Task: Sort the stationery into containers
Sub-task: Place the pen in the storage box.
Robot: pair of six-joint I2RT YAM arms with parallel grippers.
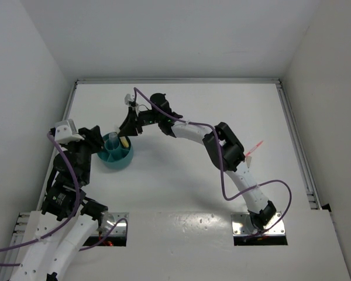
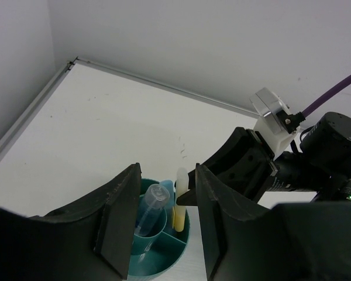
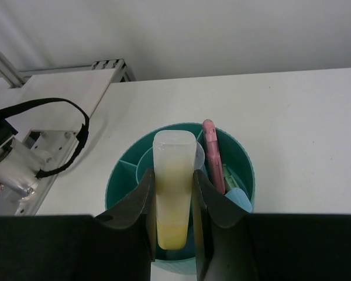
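My right fingers clench the yellow marker over the teal holder. My left fingers straddle it; I cannot tell whether they grip.

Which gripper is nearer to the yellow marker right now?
Right. The right gripper is clamped on the yellow marker at the teal holder; the left gripper sits beside the holder, not touching the marker.
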